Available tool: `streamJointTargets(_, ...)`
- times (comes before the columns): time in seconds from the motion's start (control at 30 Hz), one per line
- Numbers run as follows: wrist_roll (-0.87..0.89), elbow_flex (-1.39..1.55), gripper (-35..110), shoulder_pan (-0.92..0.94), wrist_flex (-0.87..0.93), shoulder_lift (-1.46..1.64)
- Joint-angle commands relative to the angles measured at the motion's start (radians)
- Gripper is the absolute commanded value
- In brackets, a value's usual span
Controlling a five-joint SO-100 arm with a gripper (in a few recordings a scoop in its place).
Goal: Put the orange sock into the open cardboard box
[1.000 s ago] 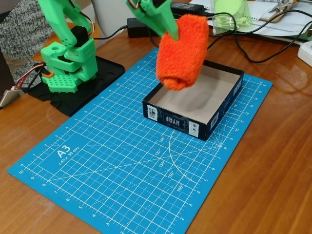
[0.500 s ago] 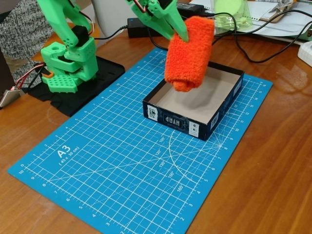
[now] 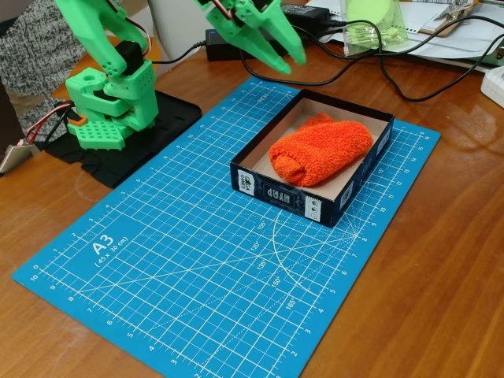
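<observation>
The orange sock (image 3: 320, 149), fuzzy and folded, lies inside the open cardboard box (image 3: 285, 195), slanting across its beige floor. The box is dark outside with white print and sits on the blue cutting mat. My green gripper (image 3: 288, 61) hangs above and behind the box's far left corner, open, with nothing between its fingers. It is clear of the sock.
The blue A3 cutting mat (image 3: 181, 268) covers the middle of the wooden table. The arm's green base (image 3: 110, 102) stands on a black plate at the back left. Black cables, a power brick (image 3: 224, 41) and papers lie along the back edge.
The gripper opened and let go of the sock, which dropped from above the box down into it. The gripper has stayed high above the box's far left corner.
</observation>
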Motion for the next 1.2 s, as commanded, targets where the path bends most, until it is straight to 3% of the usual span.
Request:
streamJointTargets(0.0, -0.025, 0.109, 8, 0.077, 0.011, 0.242)
streamJointTargets(0.1, -0.015, 0.247, 8, 0.202, 0.107, 0.508)
streamJointTargets(0.23, -0.13, 0.471, 5, 0.284, 0.287, 0.799)
streamJointTargets(0.43, -0.244, 0.778, 3, 0.334, 0.256, 1.072)
streamJointTargets(0.93, -0.235, 0.945, 0, 0.272, 0.184, 1.081)
streamJointTargets(1.17, -0.193, 0.983, 0, 0.325, 0.124, 1.083)
